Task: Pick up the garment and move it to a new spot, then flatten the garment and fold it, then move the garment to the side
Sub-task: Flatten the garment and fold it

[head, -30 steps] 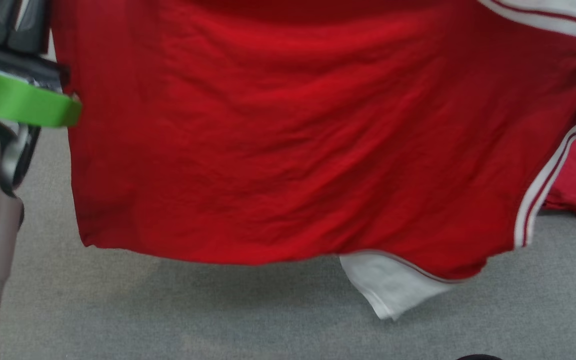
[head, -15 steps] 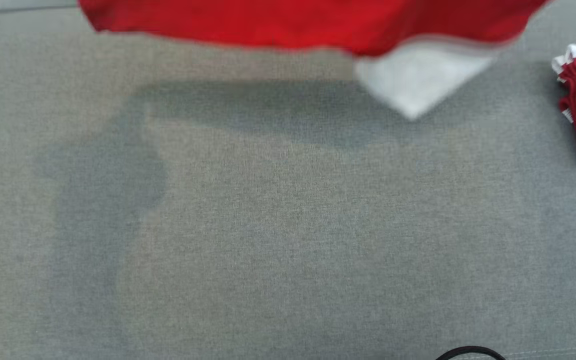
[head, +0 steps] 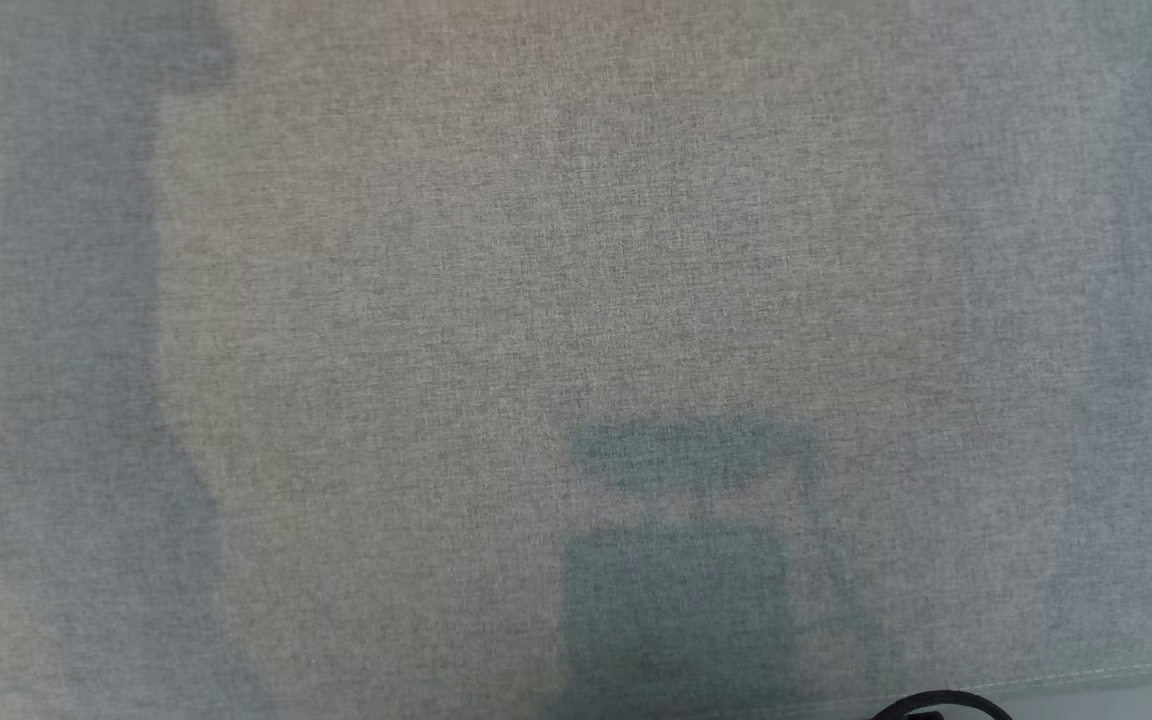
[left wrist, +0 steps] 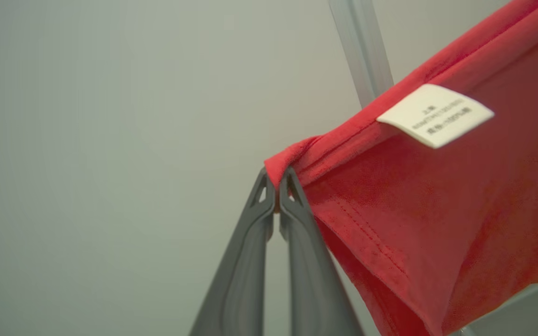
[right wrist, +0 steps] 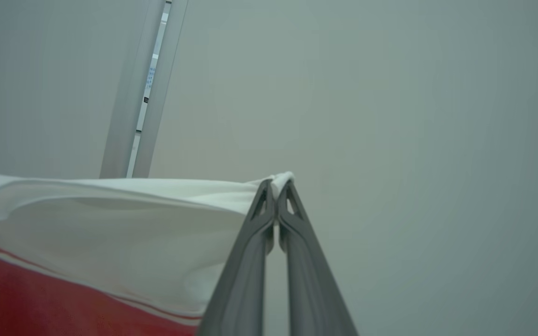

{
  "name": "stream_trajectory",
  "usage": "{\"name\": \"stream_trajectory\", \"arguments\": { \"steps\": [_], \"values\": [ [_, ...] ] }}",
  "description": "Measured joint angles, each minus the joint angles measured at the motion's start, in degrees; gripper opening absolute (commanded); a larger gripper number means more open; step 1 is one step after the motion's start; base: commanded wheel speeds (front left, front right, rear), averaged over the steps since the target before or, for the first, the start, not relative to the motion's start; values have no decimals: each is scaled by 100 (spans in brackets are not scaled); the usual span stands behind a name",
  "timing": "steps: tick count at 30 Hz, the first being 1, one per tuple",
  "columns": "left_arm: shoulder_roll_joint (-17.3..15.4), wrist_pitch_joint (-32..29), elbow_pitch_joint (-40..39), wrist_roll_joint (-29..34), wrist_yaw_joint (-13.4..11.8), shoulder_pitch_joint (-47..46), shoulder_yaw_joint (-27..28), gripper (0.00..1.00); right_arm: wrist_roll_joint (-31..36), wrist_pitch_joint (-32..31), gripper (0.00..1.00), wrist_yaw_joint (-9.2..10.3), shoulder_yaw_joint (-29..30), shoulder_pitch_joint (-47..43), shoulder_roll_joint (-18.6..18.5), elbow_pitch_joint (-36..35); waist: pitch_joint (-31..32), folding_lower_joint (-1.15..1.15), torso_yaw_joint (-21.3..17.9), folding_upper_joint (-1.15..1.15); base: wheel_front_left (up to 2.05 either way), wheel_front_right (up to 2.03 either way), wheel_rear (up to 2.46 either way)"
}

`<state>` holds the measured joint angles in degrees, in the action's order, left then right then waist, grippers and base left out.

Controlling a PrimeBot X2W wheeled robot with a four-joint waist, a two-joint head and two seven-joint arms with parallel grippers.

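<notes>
Gripping a red edge corner of the red jersey T-shirt with white sleeves [left wrist: 437, 210], left hand [left wrist: 277, 181] is clamped; right hand [right wrist: 277, 185] pinches its white sleeve edge. Beyond each hand stands a pale metal post [left wrist: 360, 51].

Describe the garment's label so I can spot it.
In the left wrist view, the left gripper pinches a corner of the red garment. Along the hem from there sits the label: a small white printed tag, the one pale patch on red cloth.
</notes>
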<state>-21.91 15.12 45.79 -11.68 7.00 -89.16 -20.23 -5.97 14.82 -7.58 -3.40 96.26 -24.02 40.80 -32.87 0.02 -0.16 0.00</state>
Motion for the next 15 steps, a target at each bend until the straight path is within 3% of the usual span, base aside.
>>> {"name": "stream_trajectory", "arguments": {
  "steps": [4,8,10,15],
  "values": [
    [56,2,-138,-227,7,751,170,0,-622,20,0,0,-311,-911,-118,-491,-308,-1,-81,0,0,0,0],
    [286,0,-393,-385,13,2097,415,0,-1223,22,0,1,-736,-2726,-281,-1159,-469,0,-185,0,0,0,0],
    [355,-1,-532,-405,30,2736,478,0,-1621,21,0,1,-699,-3616,-326,-1350,-441,-1,-219,0,0,0,0],
    [458,5,-684,-521,46,4019,904,0,-1863,23,0,-1,-653,-5239,-264,-1737,-182,-2,-284,0,0,0,0]
  ]
}}
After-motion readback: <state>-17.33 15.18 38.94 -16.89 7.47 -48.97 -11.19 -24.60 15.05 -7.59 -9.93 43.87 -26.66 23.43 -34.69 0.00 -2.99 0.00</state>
